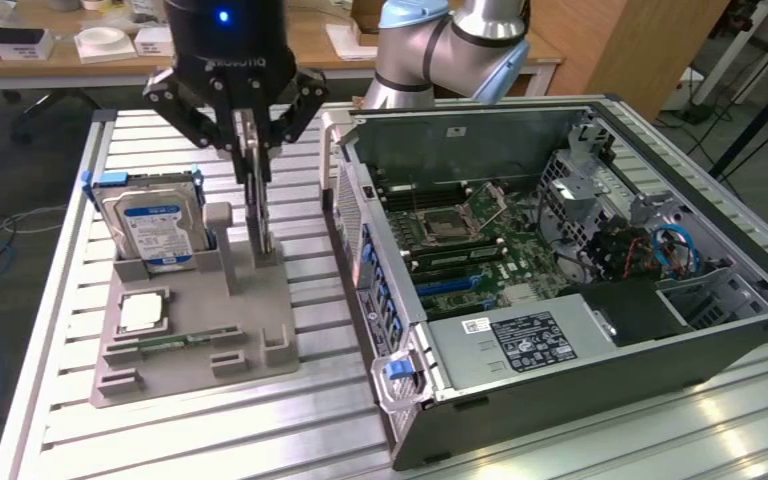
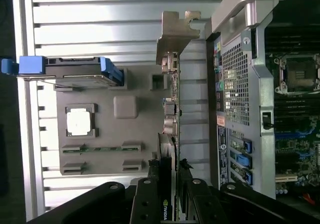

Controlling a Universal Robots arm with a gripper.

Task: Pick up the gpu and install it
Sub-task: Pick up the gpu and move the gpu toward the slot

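The gpu (image 1: 263,215) is clamped edge-on between the fingers of the gripper (image 1: 253,165), which sits in the upper left of the exterior view. The card hangs straight down from the jaws, and its lower end meets the grey fixture tray (image 1: 267,305) beside an upright post. Whether that end has cleared its slot cannot be told.

In the wrist view the gripper (image 2: 169,174) pinches the gpu (image 2: 171,84) on its two flat faces near one end. The silver bracket (image 2: 175,34) is at the far end, well away from the grip.

Going outward, the hard drive (image 1: 155,225) stands in its blue carrier to the left of the card, in the left middle of the frame. The processor chip (image 1: 141,312) lies flat below it. The open computer case (image 1: 544,410) takes up the right half of the frame, with the motherboard (image 1: 478,230) exposed inside.

The main risk is probably the off-centre hold. With the bracket end unsupported, the thin card could pivot between the pads. A tilted card could bind in the fixture slot and drag the tray. The bracket could also catch the case rim, which lies just beside the card. If the card reaches the motherboard skewed, it could jam against the connector instead of seating.
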